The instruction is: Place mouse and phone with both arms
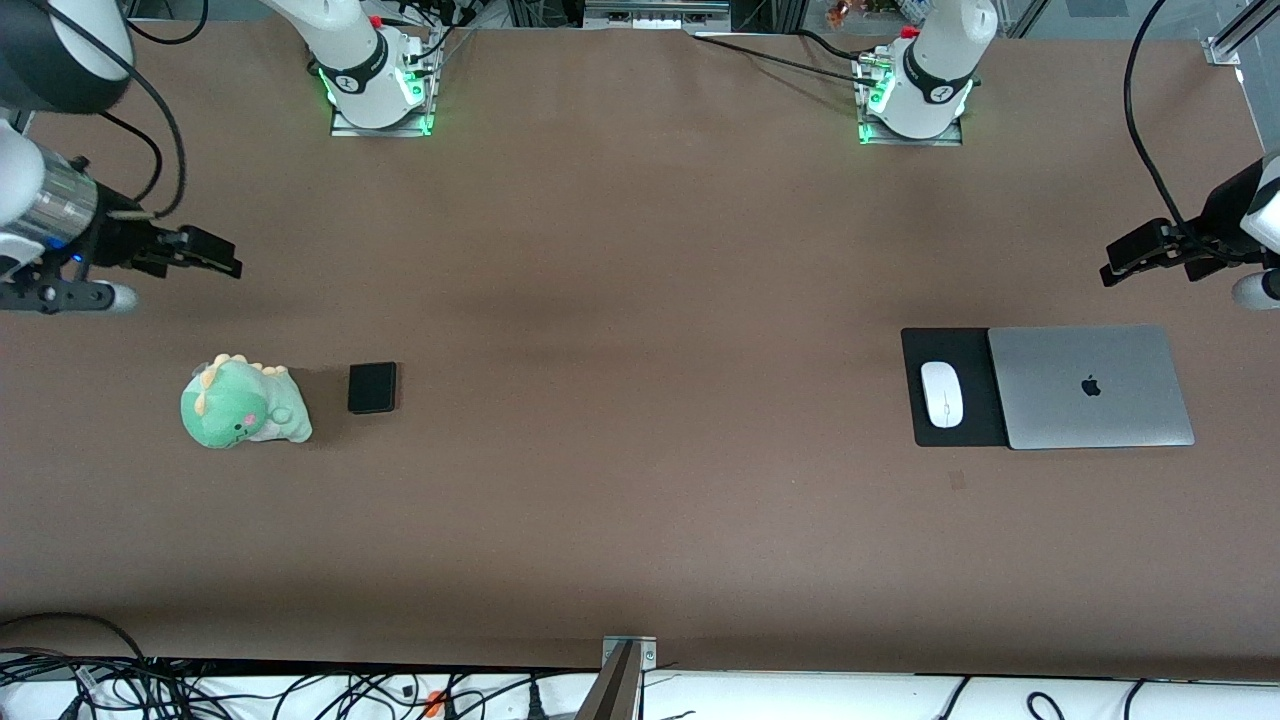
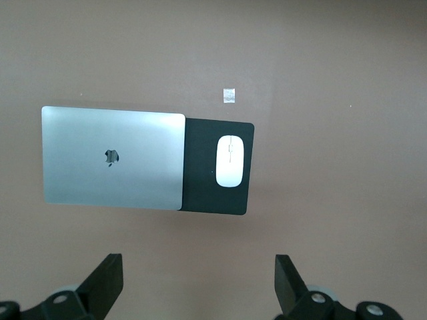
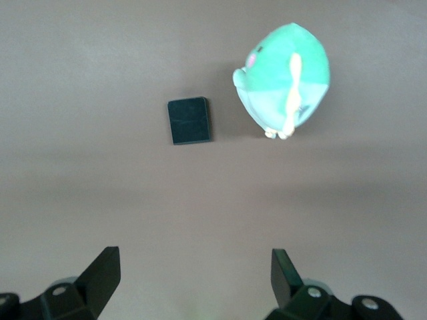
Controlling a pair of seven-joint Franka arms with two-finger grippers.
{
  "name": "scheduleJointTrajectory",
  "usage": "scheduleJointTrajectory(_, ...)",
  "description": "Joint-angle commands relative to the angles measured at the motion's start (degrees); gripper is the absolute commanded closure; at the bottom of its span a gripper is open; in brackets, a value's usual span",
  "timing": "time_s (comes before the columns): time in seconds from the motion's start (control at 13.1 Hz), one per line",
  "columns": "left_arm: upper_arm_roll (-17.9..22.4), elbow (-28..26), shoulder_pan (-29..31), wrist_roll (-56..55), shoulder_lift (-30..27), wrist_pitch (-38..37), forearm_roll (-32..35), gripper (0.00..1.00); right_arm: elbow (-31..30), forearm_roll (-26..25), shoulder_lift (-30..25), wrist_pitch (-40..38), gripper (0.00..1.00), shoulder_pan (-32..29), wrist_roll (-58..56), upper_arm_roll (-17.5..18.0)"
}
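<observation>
The white mouse (image 1: 942,393) lies on a black mat (image 1: 925,352) beside a closed silver laptop (image 1: 1090,386), toward the left arm's end of the table. It also shows in the left wrist view (image 2: 229,161). The black phone (image 1: 372,387) lies on the bare table beside a green plush dinosaur (image 1: 243,402), toward the right arm's end. It also shows in the right wrist view (image 3: 189,120). My left gripper (image 1: 1135,258) is open and empty, up over bare table near the laptop. My right gripper (image 1: 205,252) is open and empty, up over bare table near the plush.
The laptop (image 2: 113,158) overlaps the mat (image 2: 200,193). The plush (image 3: 285,77) sits right next to the phone. A small pale tag (image 2: 229,96) lies on the table close to the mat. Cables run along the table's edge nearest the front camera.
</observation>
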Motion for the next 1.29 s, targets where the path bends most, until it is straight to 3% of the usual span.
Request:
scheduleJointTrajectory(0.0, 0.25, 2.32, 0.01, -0.54, 0.55, -1.61, -1.2, 0.0, 3.47, -1.88, -1.1, -5.75, 0.0, -6.27, -0.79, 4.92)
scheduleJointTrajectory(0.46, 0.16, 2.85, -0.17, -0.63, 0.55, -2.49, -0.76, 0.0, 4.63, -4.79, -3.82, -6.83, 0.0, -7.35, 0.09, 7.93)
scheduleJointTrajectory(0.76, 0.16, 2.85, -0.17, -0.63, 0.55, -2.58, -0.85, 0.0, 11.04, -4.27, -1.02, -6.83, 0.0, -7.35, 0.0, 7.58)
scheduleJointTrajectory(1.22, 0.16, 2.85, -0.17, -0.72, 0.64, -2.58, -0.94, 0.0, 11.31, -4.35, -0.93, -6.04, 0.0, -7.0, 0.09, 7.85)
